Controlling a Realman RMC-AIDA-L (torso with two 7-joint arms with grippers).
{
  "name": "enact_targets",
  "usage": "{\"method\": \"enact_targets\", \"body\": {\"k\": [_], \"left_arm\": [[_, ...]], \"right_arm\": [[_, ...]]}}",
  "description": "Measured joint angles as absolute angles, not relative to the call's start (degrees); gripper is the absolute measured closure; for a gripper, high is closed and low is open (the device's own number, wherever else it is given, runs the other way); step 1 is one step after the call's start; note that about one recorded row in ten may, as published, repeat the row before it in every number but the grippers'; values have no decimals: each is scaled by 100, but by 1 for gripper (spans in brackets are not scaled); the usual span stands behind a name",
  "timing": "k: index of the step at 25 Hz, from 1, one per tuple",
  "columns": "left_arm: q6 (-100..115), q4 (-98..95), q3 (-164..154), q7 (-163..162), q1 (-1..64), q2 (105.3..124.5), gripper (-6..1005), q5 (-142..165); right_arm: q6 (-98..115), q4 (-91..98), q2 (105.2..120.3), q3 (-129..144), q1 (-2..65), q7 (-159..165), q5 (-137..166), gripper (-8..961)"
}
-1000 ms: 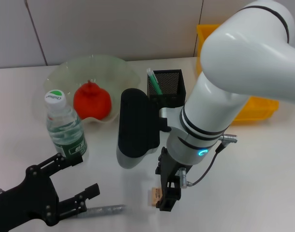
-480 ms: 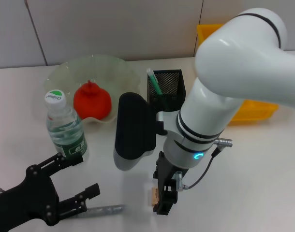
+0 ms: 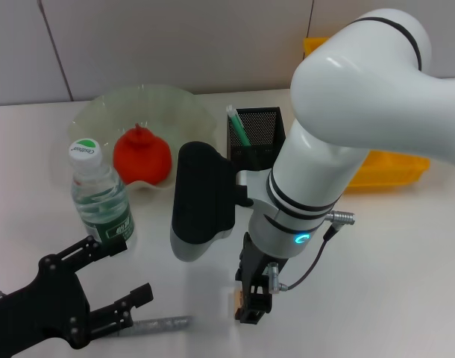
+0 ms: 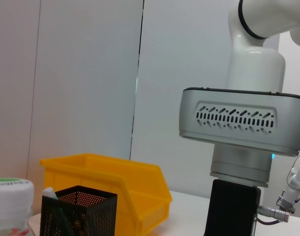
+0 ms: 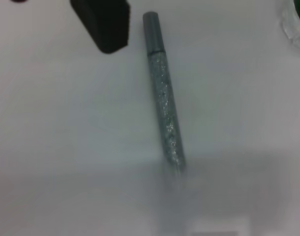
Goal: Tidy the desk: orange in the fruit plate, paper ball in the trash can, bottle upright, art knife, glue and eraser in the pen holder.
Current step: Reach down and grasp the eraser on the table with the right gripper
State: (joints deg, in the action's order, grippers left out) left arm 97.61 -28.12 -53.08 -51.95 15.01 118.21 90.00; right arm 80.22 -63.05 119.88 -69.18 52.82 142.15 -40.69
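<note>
My right gripper (image 3: 250,304) points straight down at the table's front, against the small beige eraser (image 3: 233,301), which it mostly hides. Lower left, my left gripper (image 3: 123,274) rests open and holds nothing. Just beyond it lies a grey glittery stick (image 3: 165,323) (image 5: 164,105), seemingly the glue. The bottle (image 3: 101,195) stands upright at the left. The orange (image 3: 142,156) sits in the pale green fruit plate (image 3: 184,104). The black mesh pen holder (image 3: 259,135) (image 4: 78,211) holds a green-and-white tool (image 3: 237,127), possibly the art knife. The paper ball is out of view.
The yellow trash can (image 3: 388,170) (image 4: 108,184) stands at the back right, largely behind my right arm (image 3: 339,149). That arm's wrist housing (image 4: 241,123) is at the right of the left wrist view. A wall runs along the back of the white table (image 3: 406,283).
My right arm has drifted slightly to the left and its gripper now covers more of the eraser. The left arm and the other objects have not moved.
</note>
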Motion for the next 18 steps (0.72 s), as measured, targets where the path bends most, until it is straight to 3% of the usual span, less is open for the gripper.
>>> {"method": "enact_targets", "body": {"k": [6, 18], "left_arm": [[9756, -2813, -5308, -5194, 1487, 11821, 197, 9000], [9755, -2813, -5308, -5194, 1485, 11821, 198, 9000]], "right_arm": [[7990, -6295, 11988, -6806, 5282, 14214, -4074, 375], [7961, -6278, 11988, -6704, 5275, 14216, -4096, 456]]}}
